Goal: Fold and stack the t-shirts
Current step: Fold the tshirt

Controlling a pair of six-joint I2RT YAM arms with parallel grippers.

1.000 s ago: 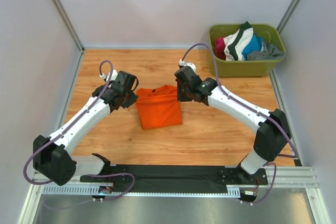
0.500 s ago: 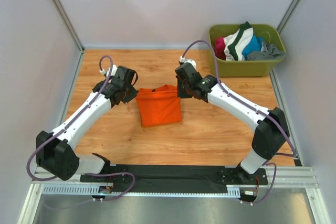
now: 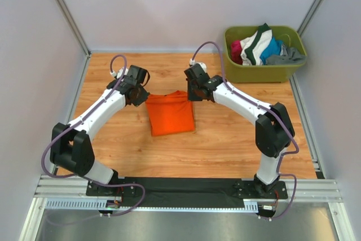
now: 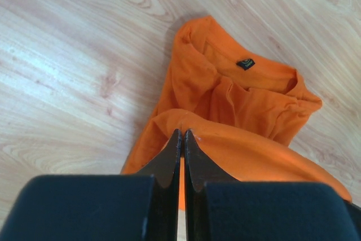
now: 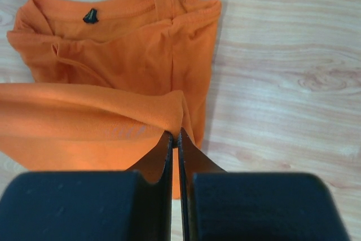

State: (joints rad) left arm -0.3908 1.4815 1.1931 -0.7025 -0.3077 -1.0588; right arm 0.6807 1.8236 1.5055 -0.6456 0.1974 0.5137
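On the wooden table (image 3: 225,139), midway between the arms, you have the orange t-shirt (image 3: 170,115) lying partly folded. Your left gripper (image 4: 181,135) is pinched tight on a lifted fold at its left edge. Your right gripper (image 5: 174,135) pinches the right edge likewise.

You have the right gripper (image 5: 175,136) pinched tight on a raised fold of the orange t-shirt (image 5: 130,55) at lower centre. Its collar (image 5: 121,5) and dark label (image 5: 90,15) lie upper left. The wooden table (image 5: 282,71) shows at right.
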